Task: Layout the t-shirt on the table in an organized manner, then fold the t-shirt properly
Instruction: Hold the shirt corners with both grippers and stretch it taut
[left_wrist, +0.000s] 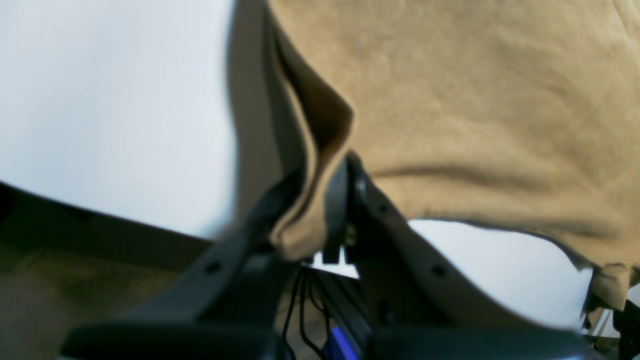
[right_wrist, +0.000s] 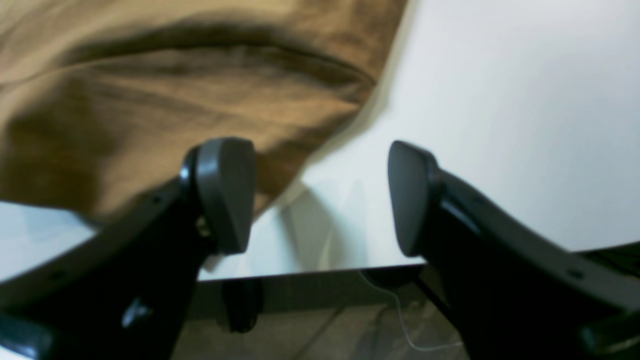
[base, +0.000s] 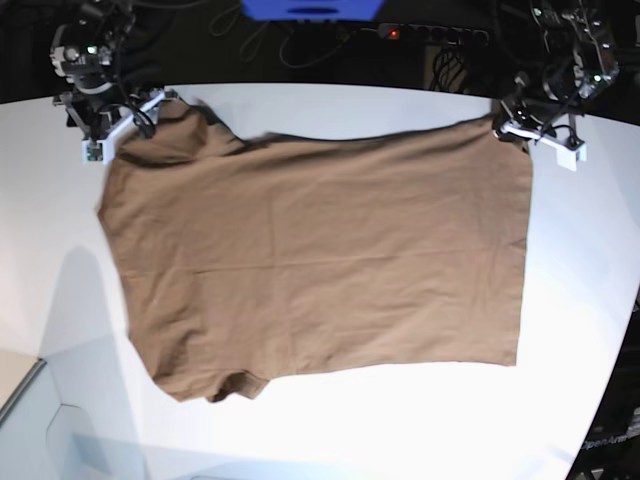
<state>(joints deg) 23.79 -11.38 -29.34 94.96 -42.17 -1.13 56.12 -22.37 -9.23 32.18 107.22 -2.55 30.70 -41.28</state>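
- The table (base: 330, 430) is a broad glossy white top with a curved far edge; behind it the background is dark, with cables and a blue object at the top of the base view
- The t-shirt (base: 320, 260) lies spread flat and mostly smooth across the middle of the table, its long axis running side to side in the base view
- Its straight hem edge faces that view's right; the sleeve end faces the left, with one sleeve at the far left corner and the other at the near left
- My left gripper (base: 512, 120) sits at the far right corner of the shirt in the base view
- In my left wrist view the left gripper (left_wrist: 320, 210) is clamped tight on a bunched fold of the brown cloth, with the rest of the fabric stretching away over the white top
- My right gripper (base: 125, 112) is at the far left corner, by the sleeve
- In my right wrist view the right gripper (right_wrist: 320, 195) stands wide apart with nothing between the pads; one pad overlaps the edge of the cloth, the other is over bare table
- I can read no label, brand or writing on the shirt in any view
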